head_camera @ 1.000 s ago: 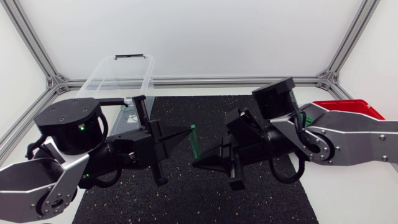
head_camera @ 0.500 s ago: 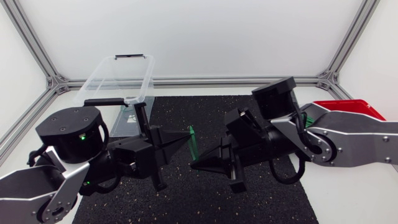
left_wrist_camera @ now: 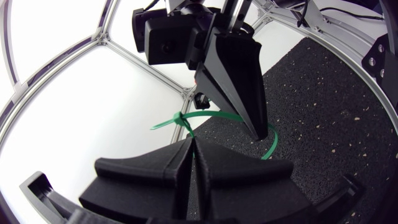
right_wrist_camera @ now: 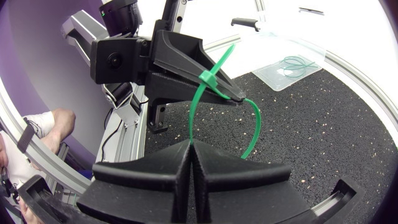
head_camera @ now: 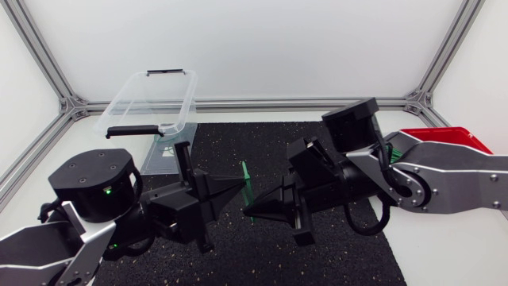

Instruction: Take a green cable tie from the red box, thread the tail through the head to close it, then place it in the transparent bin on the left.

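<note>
- The left gripper [left_wrist_camera: 191, 140] has its jaws pressed together, pinching the green cable tie [right_wrist_camera: 208, 77] just beside its head
- The right gripper [right_wrist_camera: 189, 143] seems to pinch the strap lower on the loop
- The tail pokes out past the head, so I judge the tie closed; both hold it above the black mat [head_camera: 317, 254], likely for a handover
- The transparent bin [head_camera: 131, 91], well apart, holds a few green ties [right_wrist_camera: 297, 62]
- The red box [head_camera: 444, 135] is mostly hidden behind the right arm [head_camera: 444, 179]

My white desk [head_camera: 262, 63] carries a black speckled mat [head_camera: 262, 151]. A transparent bin [head_camera: 117, 99] sits at its far left corner, a red box [head_camera: 436, 133] beside its right edge.
</note>
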`<action>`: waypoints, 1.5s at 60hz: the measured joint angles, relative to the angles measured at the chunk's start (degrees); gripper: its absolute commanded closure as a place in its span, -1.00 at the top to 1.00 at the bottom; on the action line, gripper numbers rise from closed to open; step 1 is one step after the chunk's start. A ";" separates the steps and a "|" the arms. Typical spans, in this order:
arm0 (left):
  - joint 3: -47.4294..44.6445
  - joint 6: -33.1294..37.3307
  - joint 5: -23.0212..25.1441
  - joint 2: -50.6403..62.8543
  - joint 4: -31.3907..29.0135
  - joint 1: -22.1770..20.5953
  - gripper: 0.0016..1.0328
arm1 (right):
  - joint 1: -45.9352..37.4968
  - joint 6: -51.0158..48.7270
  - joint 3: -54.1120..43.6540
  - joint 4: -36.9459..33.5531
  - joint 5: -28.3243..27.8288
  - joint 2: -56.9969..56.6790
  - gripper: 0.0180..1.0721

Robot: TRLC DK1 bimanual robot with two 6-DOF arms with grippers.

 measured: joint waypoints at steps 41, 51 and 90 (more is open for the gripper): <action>0.04 -7.82 3.45 -1.42 -2.69 3.96 -0.94 | -2.80 -0.02 -0.07 0.46 3.61 -4.61 0.31; 0.79 -10.60 5.95 -1.42 -4.83 5.66 -0.94 | -5.05 0.00 -0.04 0.44 8.31 -4.63 0.65; 2.62 -13.57 7.41 -1.33 -6.75 4.39 -0.94 | -5.07 0.44 3.10 -3.19 14.16 -3.04 0.93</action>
